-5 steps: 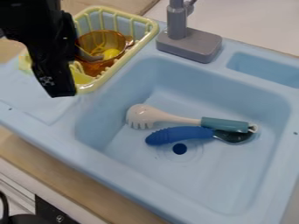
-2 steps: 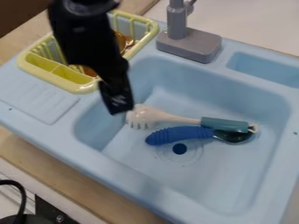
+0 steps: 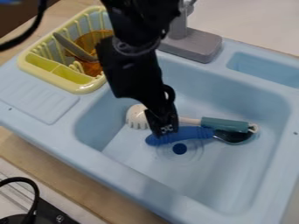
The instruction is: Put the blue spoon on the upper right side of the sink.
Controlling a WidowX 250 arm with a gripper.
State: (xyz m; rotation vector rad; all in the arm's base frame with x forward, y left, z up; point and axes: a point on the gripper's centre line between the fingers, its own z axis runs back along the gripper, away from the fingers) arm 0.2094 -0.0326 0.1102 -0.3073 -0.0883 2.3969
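Note:
The black gripper point(image 3: 161, 127) hangs over the sink basin, in front of part of the blue spoon's handle and the white utensil; whether it touches them I cannot tell. The blue spoon point(image 3: 194, 132) lies in the basin, its ribbed blue handle to the left and its dark bowl to the right. The light blue sink point(image 3: 222, 183) holds it, with the spoon just above the drain hole.
A white pasta server with a teal handle point(image 3: 225, 124) lies right against the spoon's upper side. The grey faucet point(image 3: 192, 43) stands behind the basin. A yellow dish rack point(image 3: 74, 87) with an amber pot point(image 3: 95, 39) sits at the upper left.
From above the rack at the upper left, the gripper has moved right and down in the view to the blue handle. The spoon and the pasta server have stayed in place.

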